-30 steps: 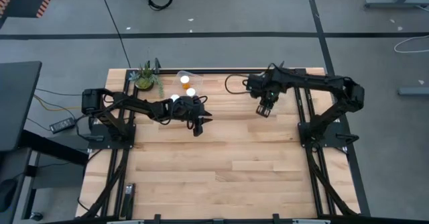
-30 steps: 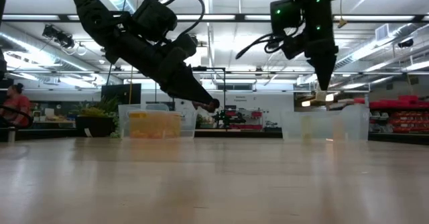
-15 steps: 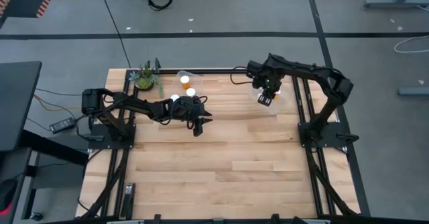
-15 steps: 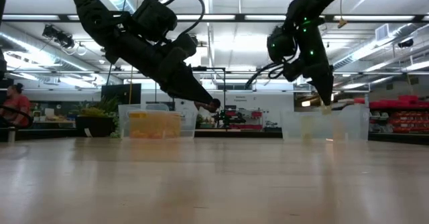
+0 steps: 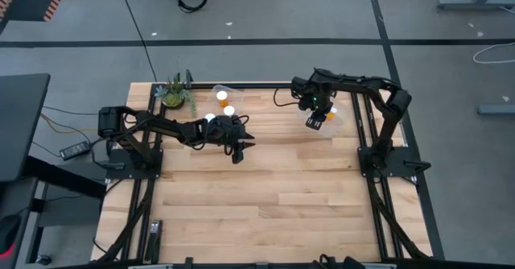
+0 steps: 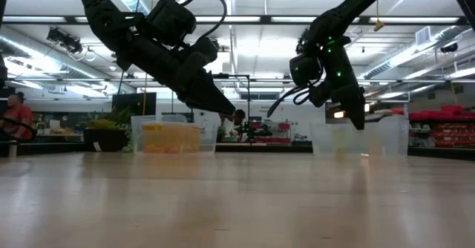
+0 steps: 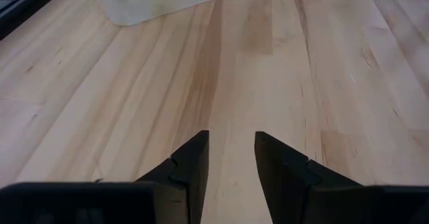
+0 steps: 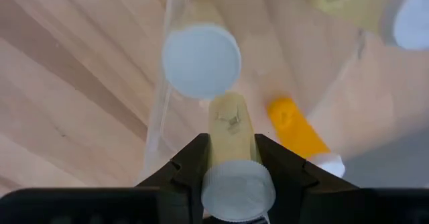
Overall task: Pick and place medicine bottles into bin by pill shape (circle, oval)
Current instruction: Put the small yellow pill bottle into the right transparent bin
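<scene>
My right gripper (image 5: 314, 122) is shut on a small pale medicine bottle (image 8: 228, 127) with a white cap, above the clear right bin (image 5: 334, 116). Inside that bin a bottle (image 8: 201, 60) shows its white cap, an orange one (image 8: 295, 133) lies on its side, and another (image 8: 348, 3) lies farther in. My left gripper (image 5: 240, 148) is open and empty, above bare wood left of the table's middle. The clear left bin (image 5: 224, 100) at the far edge holds several orange bottles. My right gripper pinches the bottle between its two fingers (image 8: 191, 167), on the pale body just below the white cap (image 8: 238, 184). The fingers slant downward. The bottle lies along them, cap toward the wrist and bottom end out past the fingertips, held low at the bin's rim.
A small potted plant (image 5: 175, 92) stands at the far left corner beside the left bin. The clear wall of the right bin (image 8: 166, 83) shows close to the held bottle. Bare wood fills the middle and near part of the table (image 5: 265, 196).
My right gripper has gone down toward the right bin with the bottle and has tipped from pointing straight down to slanting. Its arm has shifted a little toward the far side. It has stayed shut on the bottle.
</scene>
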{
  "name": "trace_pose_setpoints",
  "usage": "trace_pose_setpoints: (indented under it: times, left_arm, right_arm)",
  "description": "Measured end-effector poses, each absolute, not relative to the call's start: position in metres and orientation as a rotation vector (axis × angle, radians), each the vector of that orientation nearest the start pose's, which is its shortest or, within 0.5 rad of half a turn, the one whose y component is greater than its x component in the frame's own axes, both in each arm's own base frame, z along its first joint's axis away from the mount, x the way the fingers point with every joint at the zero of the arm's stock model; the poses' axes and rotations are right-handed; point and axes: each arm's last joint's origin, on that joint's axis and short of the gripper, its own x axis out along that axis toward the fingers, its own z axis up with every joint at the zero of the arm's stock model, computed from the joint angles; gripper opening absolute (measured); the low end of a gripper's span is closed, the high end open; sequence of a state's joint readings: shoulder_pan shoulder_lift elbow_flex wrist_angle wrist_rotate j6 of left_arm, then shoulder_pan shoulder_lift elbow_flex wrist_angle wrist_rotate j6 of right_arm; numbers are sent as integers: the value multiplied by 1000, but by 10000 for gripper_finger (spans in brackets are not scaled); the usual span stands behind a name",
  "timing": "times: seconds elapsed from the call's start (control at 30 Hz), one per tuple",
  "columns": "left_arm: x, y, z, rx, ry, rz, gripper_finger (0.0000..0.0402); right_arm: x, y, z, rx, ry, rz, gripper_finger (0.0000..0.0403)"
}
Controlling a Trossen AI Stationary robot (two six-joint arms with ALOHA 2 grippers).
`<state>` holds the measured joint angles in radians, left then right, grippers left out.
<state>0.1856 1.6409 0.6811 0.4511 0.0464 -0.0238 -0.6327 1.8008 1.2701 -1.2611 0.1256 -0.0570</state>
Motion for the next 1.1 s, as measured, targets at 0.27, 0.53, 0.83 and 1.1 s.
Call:
trace_pose_setpoints:
  times: [0.27,0.53,0.83,1.1]
  left_arm:
    - [308,56,154,-82,504,142,122]
    - [308,56,154,-82,504,142,134]
    - [308,56,154,-82,503,142,128]
    - [308,56,154,-82,503,142,133]
  right_arm:
    - [239,-182,183,461,1778,-479,121]
    - [227,-175,170,480,1757,-495,122]
    - [224,-172,163,481,1749,-502,125]
    - [225,-173,161,479,1738,-506,165]
